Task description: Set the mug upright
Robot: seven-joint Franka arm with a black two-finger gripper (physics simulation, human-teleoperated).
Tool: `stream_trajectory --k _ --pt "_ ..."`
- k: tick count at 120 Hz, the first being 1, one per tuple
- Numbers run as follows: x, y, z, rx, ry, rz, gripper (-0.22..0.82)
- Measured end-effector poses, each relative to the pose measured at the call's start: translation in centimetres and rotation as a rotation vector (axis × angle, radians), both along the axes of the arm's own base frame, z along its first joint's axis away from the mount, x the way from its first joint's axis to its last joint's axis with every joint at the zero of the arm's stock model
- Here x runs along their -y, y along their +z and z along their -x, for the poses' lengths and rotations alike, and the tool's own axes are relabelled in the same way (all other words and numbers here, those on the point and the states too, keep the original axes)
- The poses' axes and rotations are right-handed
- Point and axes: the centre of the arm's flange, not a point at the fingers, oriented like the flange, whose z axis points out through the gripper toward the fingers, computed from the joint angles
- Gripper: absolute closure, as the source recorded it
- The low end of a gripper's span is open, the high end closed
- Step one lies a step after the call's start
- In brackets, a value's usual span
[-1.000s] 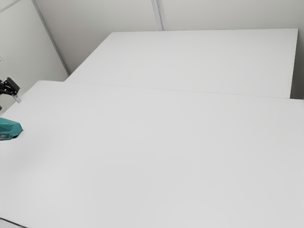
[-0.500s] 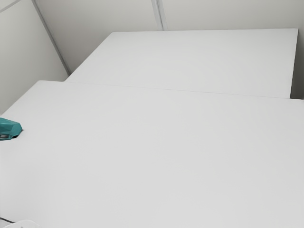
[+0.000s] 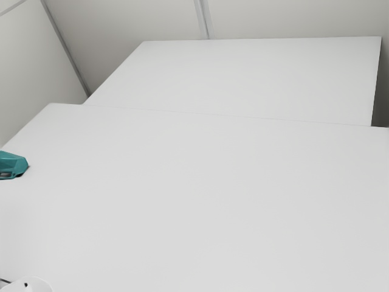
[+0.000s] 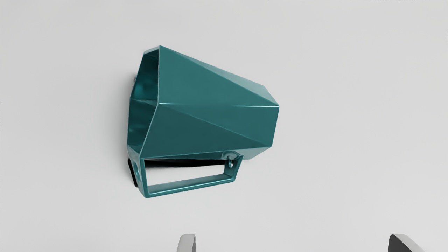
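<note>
In the exterior view, the teal faceted mug (image 3: pixel 12 165) lies on the table at the left edge, partly cut off by it. Seen from the hand, the mug (image 4: pixel 213 112) rests on its side, with its mouth and dark interior visible at one end and its narrower base at the other. Its angular handle (image 4: pixel 190 187) runs along the side nearer my fingertips. My gripper (image 4: pixel 294 242) is open, its two fingertips wide apart with nothing between them and separate from the mug.
A broad white table (image 3: pixel 200 201) fills much of the exterior view, with another white surface (image 3: pixel 243 79) beyond it. A rounded white part of the arm (image 3: pixel 30 285) and a dark cable (image 3: pixel 5 280) are at the exterior view's lower left corner.
My black gripper has moved away from its earlier place at the exterior view's left edge. The white arm part has come into the lower left corner. The mug has stayed put.
</note>
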Motion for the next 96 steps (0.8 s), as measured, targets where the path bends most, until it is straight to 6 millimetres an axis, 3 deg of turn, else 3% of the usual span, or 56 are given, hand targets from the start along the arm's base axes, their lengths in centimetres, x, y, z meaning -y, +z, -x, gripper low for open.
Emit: stream_trajectory --k 57,96 --pt "-2.8 -7.1 -0.3 0.275 -0.021 -0.016 0.0" --pt "-2.4 -8.5 -2.6 0.415 -0.014 -0.028 0.0"
